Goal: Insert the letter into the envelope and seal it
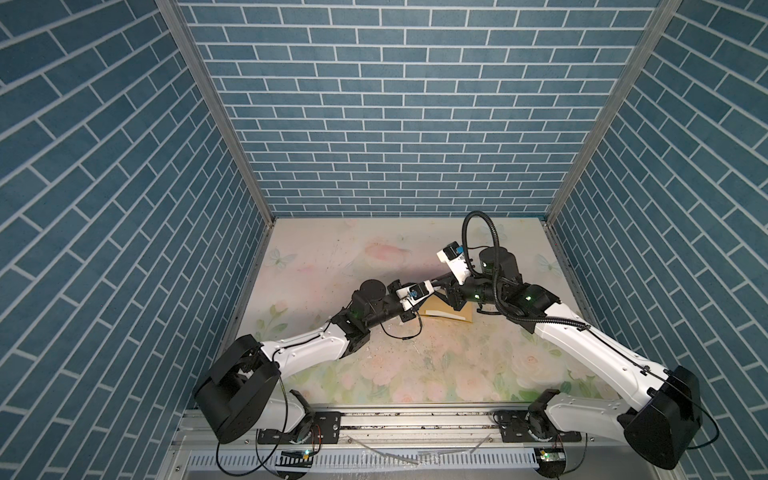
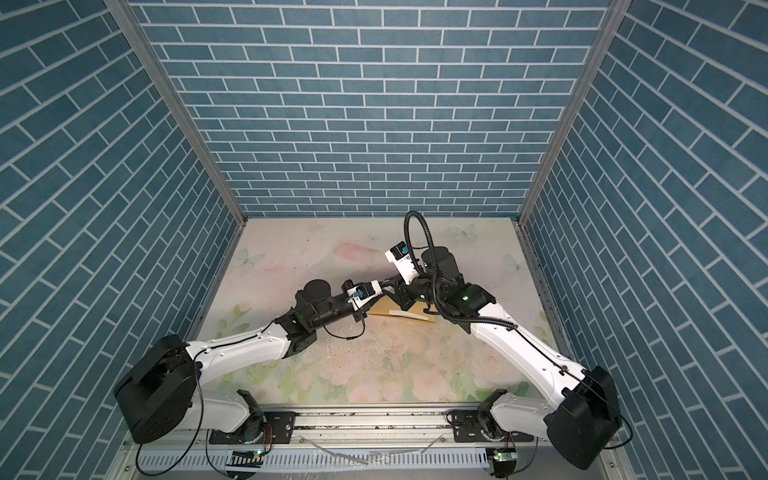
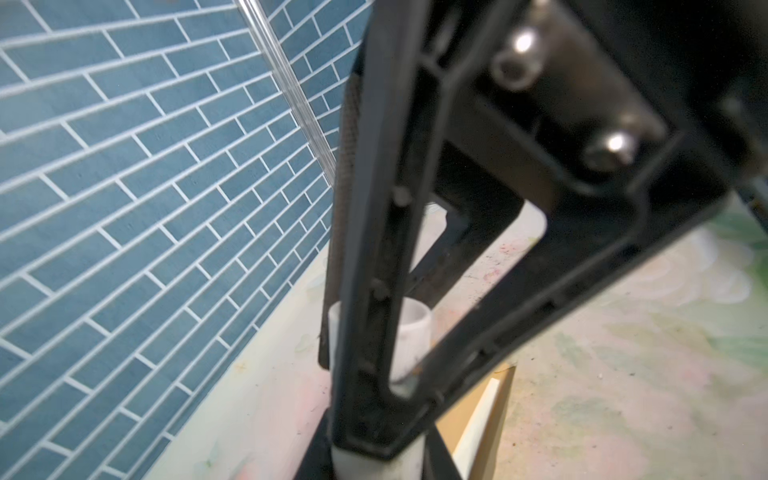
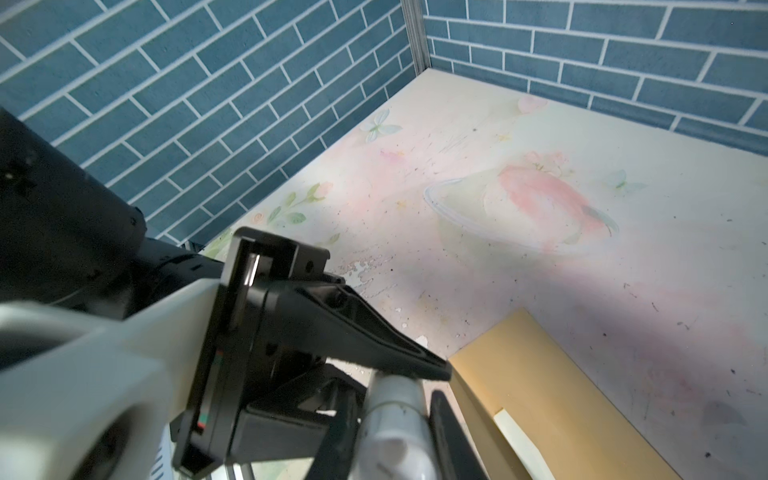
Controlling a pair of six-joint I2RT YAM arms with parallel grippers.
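Note:
The mustard-yellow envelope (image 1: 432, 311) (image 2: 380, 309) lies flat mid-table under both grippers, with a pale strip (image 4: 515, 432) across it. The letter is out of view. A white cylindrical stick (image 4: 395, 411) (image 3: 409, 332) is held well above the table, by the envelope's far edge. My right gripper (image 4: 397, 419) (image 1: 453, 296) is shut on the stick's body. My left gripper (image 3: 376, 461) (image 1: 441, 285) meets it from the opposite side and is shut on the stick's other end. One of its fingertips (image 4: 432, 368) crosses over that end.
The floral table mat (image 1: 374, 257) is bordered by blue brick-pattern walls at the back and both sides. A black cable (image 1: 405, 334) hangs from the left arm onto the mat. The arm bases sit on the front rail (image 1: 415, 419).

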